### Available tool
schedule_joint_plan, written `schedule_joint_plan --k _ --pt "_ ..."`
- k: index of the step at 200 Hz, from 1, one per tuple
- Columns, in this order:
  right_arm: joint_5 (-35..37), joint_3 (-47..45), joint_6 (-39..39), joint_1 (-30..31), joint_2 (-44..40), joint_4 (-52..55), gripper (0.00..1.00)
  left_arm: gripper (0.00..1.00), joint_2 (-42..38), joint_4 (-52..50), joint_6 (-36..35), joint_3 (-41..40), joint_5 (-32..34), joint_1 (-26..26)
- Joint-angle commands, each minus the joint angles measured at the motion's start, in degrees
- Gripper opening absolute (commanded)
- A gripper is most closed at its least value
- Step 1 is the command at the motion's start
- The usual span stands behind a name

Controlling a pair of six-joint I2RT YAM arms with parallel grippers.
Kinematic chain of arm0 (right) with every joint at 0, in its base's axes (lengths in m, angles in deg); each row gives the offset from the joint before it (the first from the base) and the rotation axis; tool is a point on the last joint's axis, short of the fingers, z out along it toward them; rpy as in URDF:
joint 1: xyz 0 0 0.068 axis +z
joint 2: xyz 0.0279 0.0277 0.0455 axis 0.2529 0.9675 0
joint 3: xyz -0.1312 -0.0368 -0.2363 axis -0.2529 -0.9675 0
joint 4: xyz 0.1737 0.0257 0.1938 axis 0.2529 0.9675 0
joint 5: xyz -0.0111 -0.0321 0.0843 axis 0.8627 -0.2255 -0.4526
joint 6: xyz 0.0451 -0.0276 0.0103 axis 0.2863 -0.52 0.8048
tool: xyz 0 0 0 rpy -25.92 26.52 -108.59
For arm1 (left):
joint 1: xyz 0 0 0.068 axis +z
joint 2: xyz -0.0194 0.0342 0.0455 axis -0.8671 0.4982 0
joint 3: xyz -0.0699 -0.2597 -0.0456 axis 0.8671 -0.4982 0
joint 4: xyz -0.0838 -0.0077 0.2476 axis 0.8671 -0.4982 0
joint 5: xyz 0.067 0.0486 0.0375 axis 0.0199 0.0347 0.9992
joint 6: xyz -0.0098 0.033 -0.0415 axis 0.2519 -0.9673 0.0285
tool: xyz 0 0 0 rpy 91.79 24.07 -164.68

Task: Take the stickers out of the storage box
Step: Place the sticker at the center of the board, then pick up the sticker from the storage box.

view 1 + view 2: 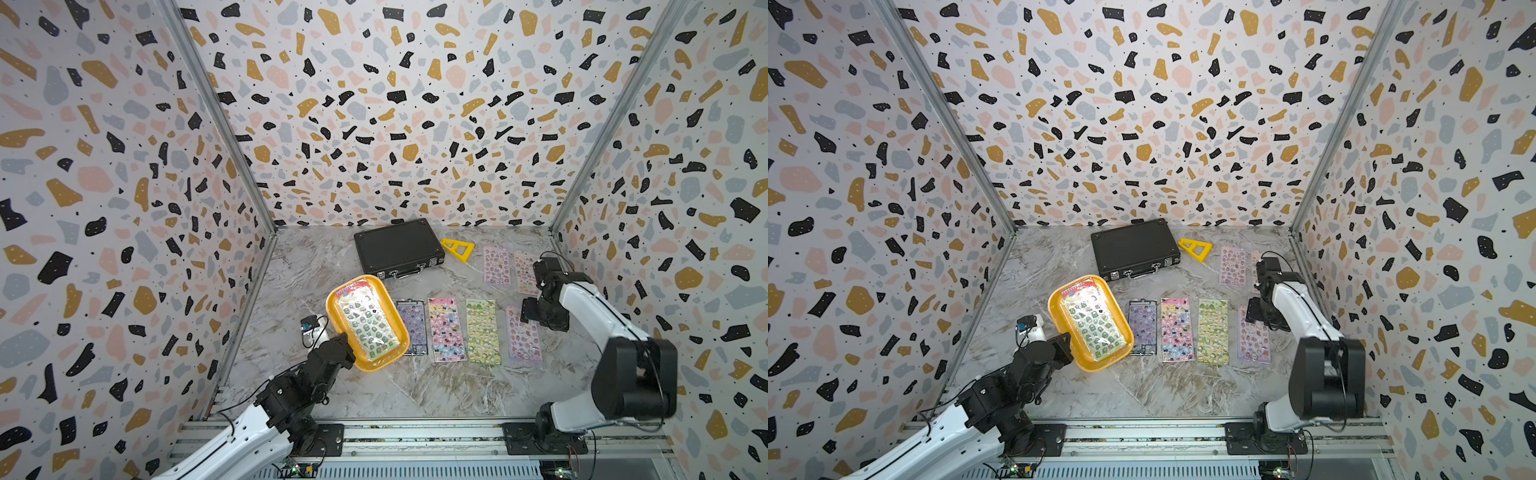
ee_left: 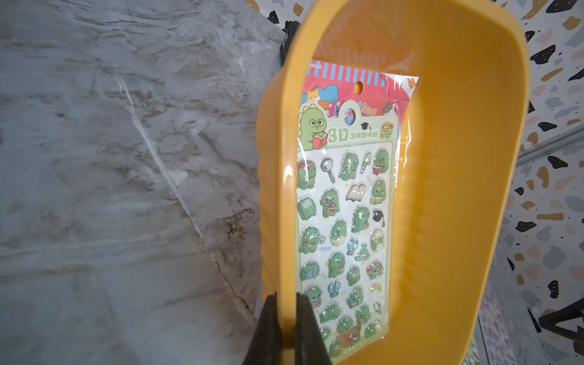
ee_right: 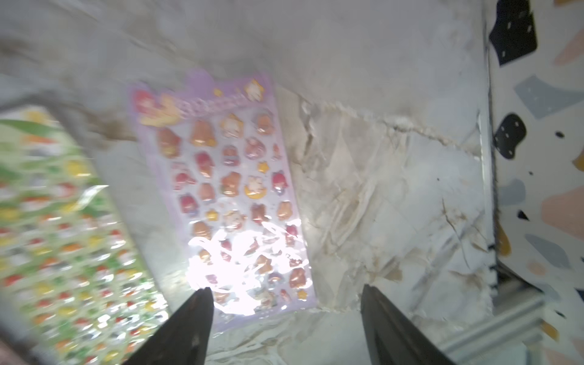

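Both top views stare steeply down from high overhead, sharing the whole table (image 1: 415, 395) — near twins. Left wrist camera hugs the storage box (image 2: 458, 189); right wrist camera looks down close on a purple sticker sheet (image 3: 227, 177), blurred

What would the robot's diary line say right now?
left hand: shut on storage box rim | right hand: open, by purple sheet | in box: green dinosaur sheet atop red sheet
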State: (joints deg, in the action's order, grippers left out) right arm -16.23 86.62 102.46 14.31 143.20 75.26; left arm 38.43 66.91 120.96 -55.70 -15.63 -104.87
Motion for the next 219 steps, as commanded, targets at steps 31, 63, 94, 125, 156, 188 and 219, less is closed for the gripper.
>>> schedule_joint_plan --k 31,63,94,125,156,188,219 --pt "-17.7 -10.2 9.9 -1.5 -12.5 -17.0 0.87 0.0 -0.3 4.4 -0.4 1.2 -0.3 -0.6" --pt "-22.7 -18.8 21.6 9.8 -20.0 -32.5 0.77 0.0 0.6 5.8 -1.3 0.9 -0.7 -0.6" --pt "-12.8 -12.0 18.0 30.9 -16.3 -30.8 0.74 0.0 2.1 7.3 -2.2 1.0 -1.8 -0.5" --pt "1.9 -5.6 13.4 50.9 -11.7 -30.1 0.73 0.0 3.9 8.2 -3.6 1.8 -2.3 -0.5" --pt "6.5 -2.1 13.2 61.5 -4.6 -35.0 0.73 0.0 6.3 9.2 -4.5 2.3 -3.1 -0.5" --pt "4.0 3.8 14.6 65.3 6.2 -35.9 0.69 0.0 6.4 10.1 -5.9 2.2 -3.4 -0.5" --pt "6.8 5.7 17.3 65.3 10.7 -34.9 0.69 0.0 6.1 11.9 -6.2 1.0 -4.9 -0.6"
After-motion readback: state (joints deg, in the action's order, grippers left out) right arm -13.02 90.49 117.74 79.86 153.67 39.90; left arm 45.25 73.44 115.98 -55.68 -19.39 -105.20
